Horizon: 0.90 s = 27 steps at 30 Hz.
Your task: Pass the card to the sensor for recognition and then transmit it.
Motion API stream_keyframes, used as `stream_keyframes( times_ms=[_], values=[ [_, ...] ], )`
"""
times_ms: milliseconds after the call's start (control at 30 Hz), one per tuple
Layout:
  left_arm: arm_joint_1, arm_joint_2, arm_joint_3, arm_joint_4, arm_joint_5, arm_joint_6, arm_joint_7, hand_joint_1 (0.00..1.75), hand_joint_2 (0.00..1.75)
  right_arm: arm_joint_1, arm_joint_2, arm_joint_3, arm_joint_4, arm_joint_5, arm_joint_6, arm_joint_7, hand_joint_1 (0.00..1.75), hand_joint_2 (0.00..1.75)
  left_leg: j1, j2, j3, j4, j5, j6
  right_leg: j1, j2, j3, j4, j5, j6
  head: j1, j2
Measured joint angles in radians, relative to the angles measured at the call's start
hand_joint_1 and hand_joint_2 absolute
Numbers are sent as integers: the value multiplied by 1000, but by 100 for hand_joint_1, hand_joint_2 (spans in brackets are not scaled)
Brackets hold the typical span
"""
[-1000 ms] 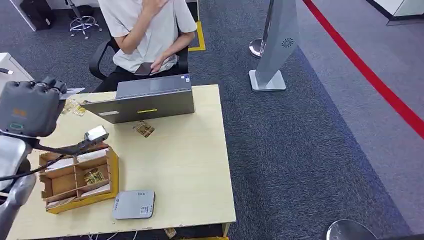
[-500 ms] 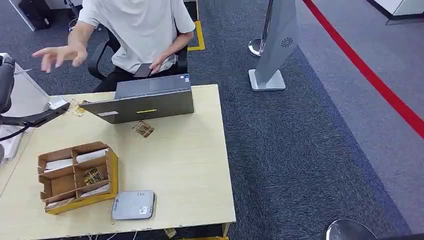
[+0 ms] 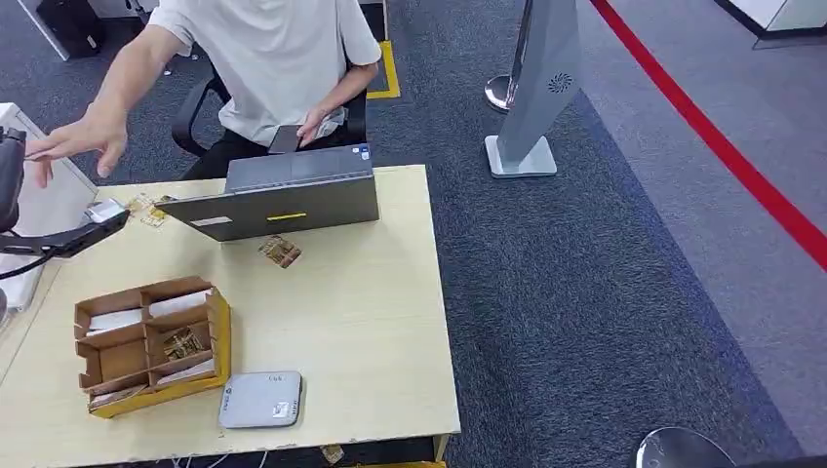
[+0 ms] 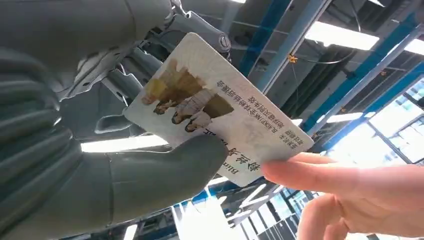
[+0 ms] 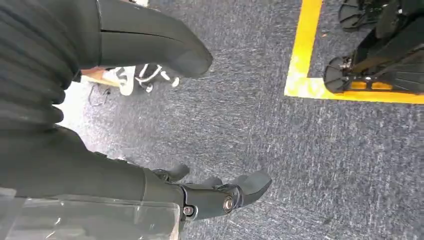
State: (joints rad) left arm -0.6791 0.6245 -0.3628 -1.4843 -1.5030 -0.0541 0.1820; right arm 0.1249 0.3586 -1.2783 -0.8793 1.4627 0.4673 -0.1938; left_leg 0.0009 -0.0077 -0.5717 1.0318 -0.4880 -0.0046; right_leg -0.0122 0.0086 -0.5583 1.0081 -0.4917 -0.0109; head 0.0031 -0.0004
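Note:
A white card [image 4: 215,107] printed with a photo and text is pinched between the thick thumb and darker fingers of my left hand [image 4: 75,150], raised off the table's left side. A person's fingers [image 4: 320,177] grip the card's far end. In the head view my left arm [image 3: 59,237] shows at the left edge, and the person's hand [image 3: 73,141] reaches toward it. The grey sensor pad [image 3: 260,398] lies near the table's front edge. My right hand [image 5: 220,192] hangs over the carpet with fingers apart, holding nothing.
A cardboard divider box [image 3: 219,331] with cards stands front left on the wooden table [image 3: 361,312]. A grey laptop [image 3: 283,200] sits at the back, with a loose packet [image 3: 281,252] before it. The person sits in a chair behind. A grey stand [image 3: 531,97] is on the carpet.
My left arm has swung from over the box up and out past the table's left edge. The person has stretched an arm out and taken hold of the card's end.

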Motion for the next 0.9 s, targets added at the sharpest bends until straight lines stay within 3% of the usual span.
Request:
stream_keyframes(
  times_ms=[200,700,800,900],
  values=[
    [5,-9,9,0,4,0,-11,0,175,17,0,30,-18,-75,15,33,0,175,0,0,0,0,0,0,0,0,0,0,0,0,0,0],
    [11,-19,15,0,9,3,-11,0,175,29,0,62,-30,-106,13,62,0,175,0,0,0,0,0,0,0,0,0,0,0,0,0,0],
    [21,-28,21,-8,38,6,-22,0,175,27,0,61,-30,-76,9,52,0,175,0,0,0,0,0,0,0,0,0,0,0,0,0,0],
    [64,-35,26,-70,101,-32,-38,0,175,26,0,60,-29,-85,3,51,0,175,0,0,0,0,0,0,0,0,0,0,0,0,0,0]
  ],
)
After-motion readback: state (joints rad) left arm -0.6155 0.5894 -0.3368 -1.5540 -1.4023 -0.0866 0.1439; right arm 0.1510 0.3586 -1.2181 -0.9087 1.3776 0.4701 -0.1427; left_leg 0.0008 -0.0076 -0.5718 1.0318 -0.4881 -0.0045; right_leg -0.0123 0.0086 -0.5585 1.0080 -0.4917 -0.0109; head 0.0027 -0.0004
